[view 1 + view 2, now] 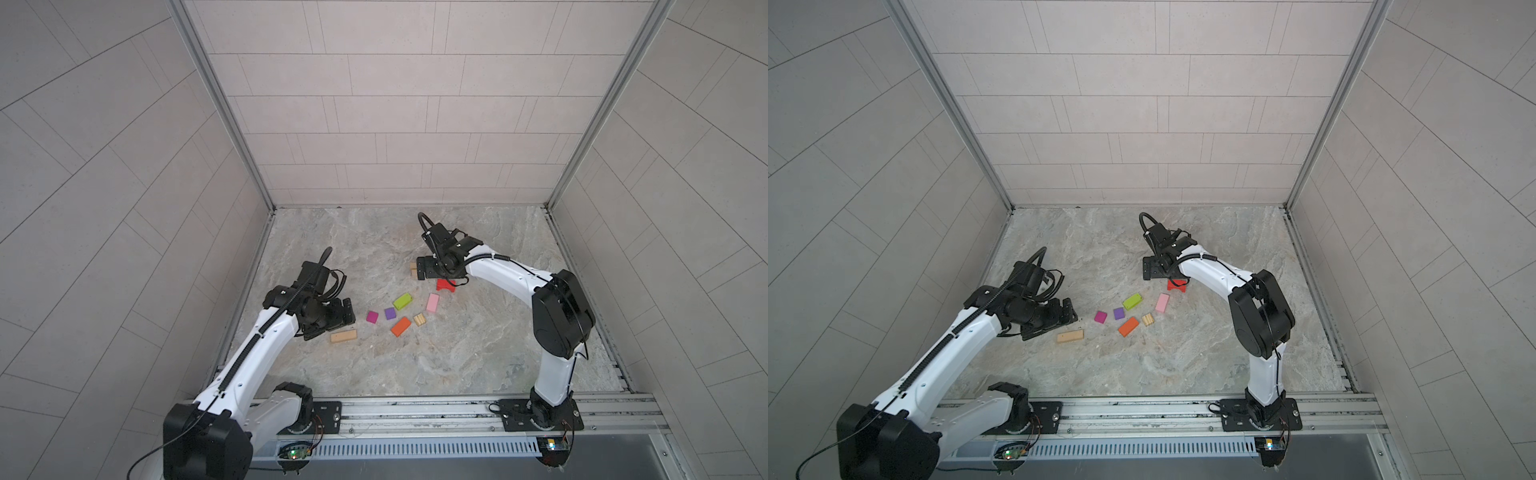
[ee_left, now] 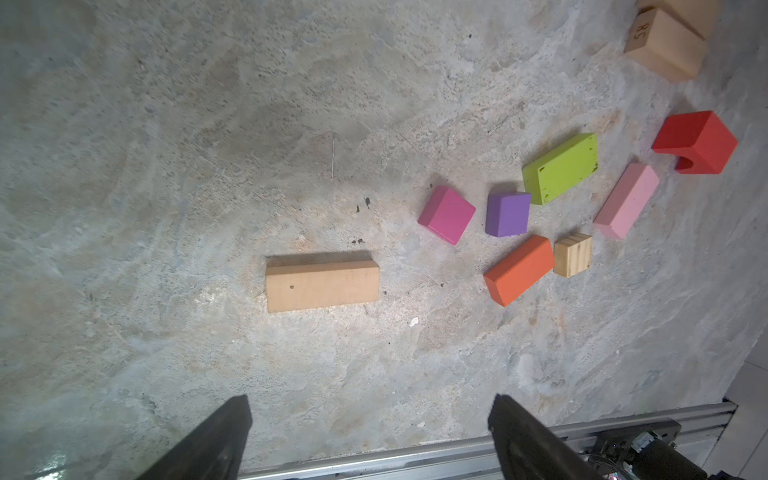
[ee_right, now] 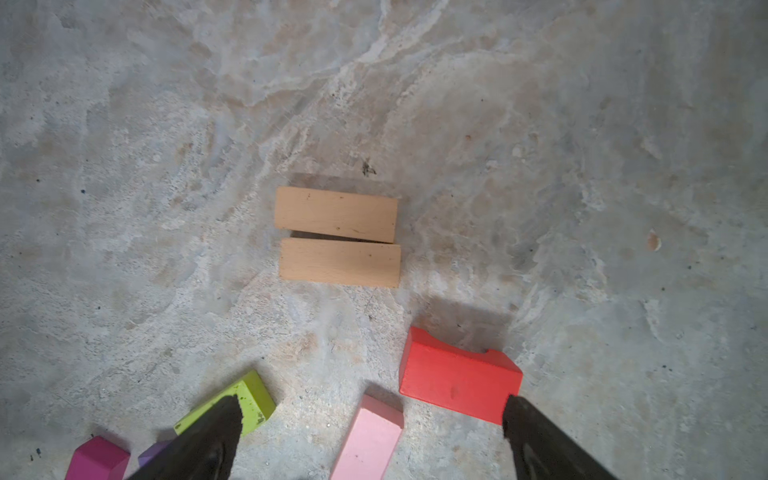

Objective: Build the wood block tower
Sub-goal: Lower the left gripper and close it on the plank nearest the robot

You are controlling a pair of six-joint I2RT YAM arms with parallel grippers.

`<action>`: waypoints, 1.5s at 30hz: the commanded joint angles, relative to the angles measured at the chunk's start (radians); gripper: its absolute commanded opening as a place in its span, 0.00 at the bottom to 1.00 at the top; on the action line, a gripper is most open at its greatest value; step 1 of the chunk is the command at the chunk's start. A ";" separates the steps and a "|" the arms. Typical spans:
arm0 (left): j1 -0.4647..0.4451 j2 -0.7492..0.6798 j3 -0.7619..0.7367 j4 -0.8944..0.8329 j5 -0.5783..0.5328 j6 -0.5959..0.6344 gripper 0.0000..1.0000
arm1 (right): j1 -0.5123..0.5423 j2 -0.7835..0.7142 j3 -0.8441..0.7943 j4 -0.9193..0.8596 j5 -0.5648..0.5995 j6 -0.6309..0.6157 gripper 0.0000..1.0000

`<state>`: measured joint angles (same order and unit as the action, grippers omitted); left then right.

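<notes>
Two plain tan bars (image 3: 336,214) (image 3: 340,262) lie flat side by side, with my right gripper (image 3: 372,405) open and empty above them. Close to it are the red arch (image 3: 457,380), the pink block (image 3: 370,440) and the green block (image 3: 249,399). My left gripper (image 2: 370,405) hangs open and empty near a third tan bar (image 2: 322,286). Beyond that bar lie the magenta cube (image 2: 446,215), purple cube (image 2: 507,215), orange block (image 2: 519,270) and ridged tan piece (image 2: 573,254). Every block rests singly on the floor; no stacked tower shows.
The marbled floor (image 1: 478,353) is walled by grey tiled panels on three sides. A metal rail (image 1: 415,411) carrying both arm bases runs along the front. In both top views the right arm hides most of the tan pair (image 1: 413,268).
</notes>
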<state>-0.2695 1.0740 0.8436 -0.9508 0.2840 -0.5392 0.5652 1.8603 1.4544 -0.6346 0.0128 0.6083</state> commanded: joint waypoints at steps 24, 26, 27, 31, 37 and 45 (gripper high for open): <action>-0.143 0.285 -0.141 0.251 -0.253 -0.112 0.97 | -0.060 -0.265 -0.214 0.059 -0.046 0.007 0.99; -0.143 0.282 -0.148 0.277 -0.246 -0.110 0.97 | -0.061 -0.264 -0.218 0.060 -0.052 0.008 0.99; -0.143 0.281 -0.151 0.283 -0.243 -0.111 0.97 | -0.060 -0.263 -0.219 0.062 -0.054 0.008 0.99; -0.146 0.299 -0.167 0.301 -0.236 -0.108 0.95 | -0.061 -0.260 -0.216 0.062 -0.060 0.014 0.99; -0.159 0.332 -0.181 0.308 -0.244 -0.113 0.88 | -0.061 -0.265 -0.216 0.072 -0.065 0.016 0.99; -0.159 0.333 -0.187 0.320 -0.243 -0.116 0.67 | -0.061 -0.279 -0.221 0.074 -0.056 0.011 0.99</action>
<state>-0.4240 1.3991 0.6735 -0.6376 0.0441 -0.6575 0.5056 1.6135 1.2354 -0.5571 -0.0528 0.6102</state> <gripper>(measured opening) 0.785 0.992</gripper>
